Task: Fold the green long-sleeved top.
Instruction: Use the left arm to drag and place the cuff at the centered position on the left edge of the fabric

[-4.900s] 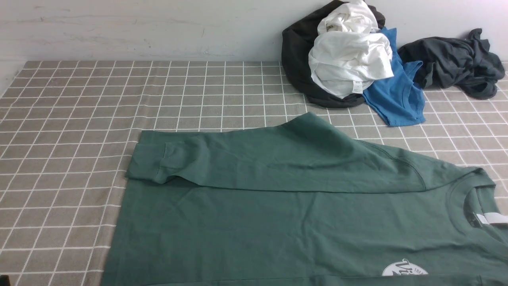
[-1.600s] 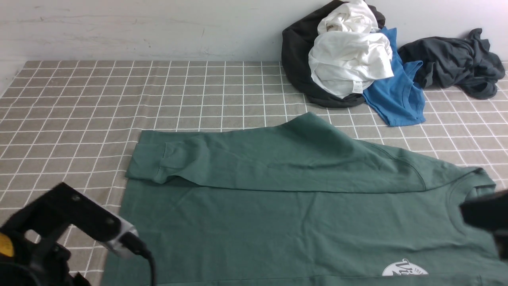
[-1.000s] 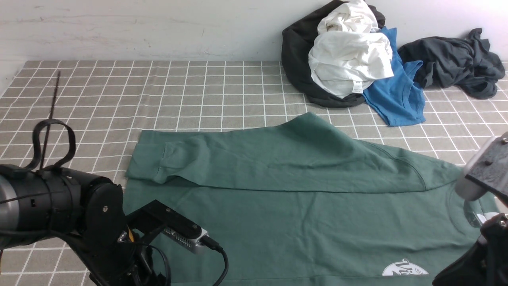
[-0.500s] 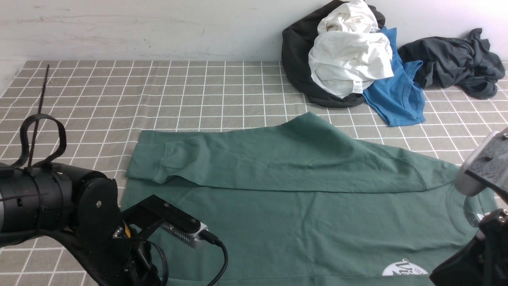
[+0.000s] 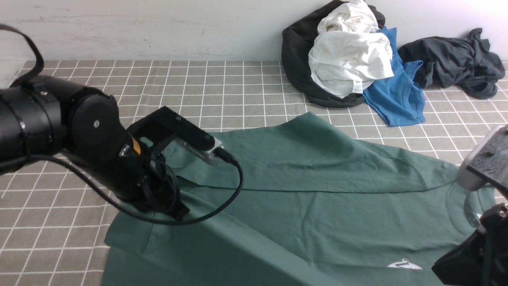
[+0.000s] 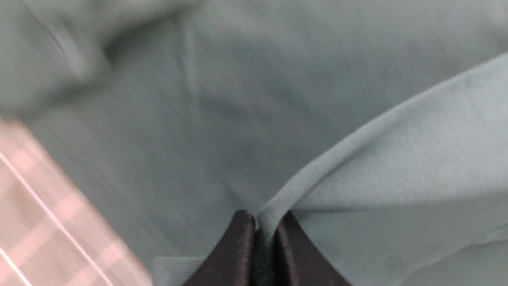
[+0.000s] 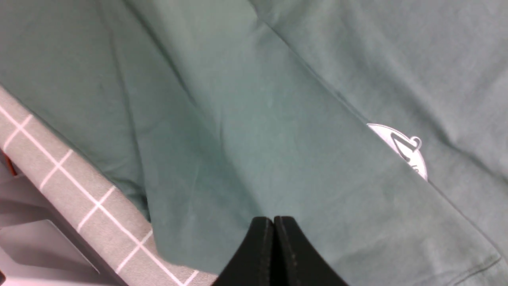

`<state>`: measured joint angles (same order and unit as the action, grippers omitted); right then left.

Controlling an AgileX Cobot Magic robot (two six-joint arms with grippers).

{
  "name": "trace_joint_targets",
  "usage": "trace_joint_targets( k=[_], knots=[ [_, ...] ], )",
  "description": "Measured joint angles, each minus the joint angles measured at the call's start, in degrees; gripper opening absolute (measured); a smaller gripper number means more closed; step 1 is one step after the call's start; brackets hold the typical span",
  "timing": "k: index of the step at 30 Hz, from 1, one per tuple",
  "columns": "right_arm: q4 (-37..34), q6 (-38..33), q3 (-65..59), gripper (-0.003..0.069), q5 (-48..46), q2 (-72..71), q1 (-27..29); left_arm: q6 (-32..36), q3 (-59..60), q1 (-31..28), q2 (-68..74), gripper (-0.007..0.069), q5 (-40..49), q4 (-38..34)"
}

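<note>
The green long-sleeved top [image 5: 317, 214] lies spread on the checked cloth, one sleeve [image 5: 301, 159] folded across its far side. My left gripper [image 6: 265, 216] is shut on the top's near edge and holds it raised above the body; in the front view its jaws are visible at the lower end of the left arm [image 5: 99, 151]. The lifted layer slopes down to the right and covers part of the white chest logo [image 5: 404, 264]. My right gripper [image 7: 274, 219] is shut, empty, with the same lifted layer below its tips near the logo [image 7: 401, 147]. Only part of the right arm [image 5: 472, 262] shows at the front right.
A heap of black [image 5: 295, 59] and white [image 5: 349, 55] clothes sits against the back wall, with a bright blue shirt [image 5: 397, 95] and a dark grey garment [image 5: 452, 63] beside it. The checked tablecloth [image 5: 198, 91] is bare at the far left. The table's near edge [image 7: 59, 167] runs close to my right gripper.
My left gripper has shut on the top's near edge and moved away with it. The lifted layer now hides part of the logo. The right arm has moved too.
</note>
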<state>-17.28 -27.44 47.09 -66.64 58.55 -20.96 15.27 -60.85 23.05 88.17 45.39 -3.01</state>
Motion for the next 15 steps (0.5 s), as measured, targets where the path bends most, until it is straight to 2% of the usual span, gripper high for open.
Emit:
trace_joint_targets(
  k=[8,12,15],
  knots=[
    [1.6,1.4,0.0,-0.0014,0.0,0.0,0.0,-0.4,-6.2,-1.8,10.5,0.0036,1.2,0.5],
    [1.6,1.4,0.0,-0.0014,0.0,0.0,0.0,-1.6,-6.4,-3.5,14.8,0.0112,1.2,0.6],
    [1.6,1.4,0.0,-0.0014,0.4,0.0,0.0,-4.4,-7.7,-5.0,16.3,0.0269,1.4,1.0]
  ],
)
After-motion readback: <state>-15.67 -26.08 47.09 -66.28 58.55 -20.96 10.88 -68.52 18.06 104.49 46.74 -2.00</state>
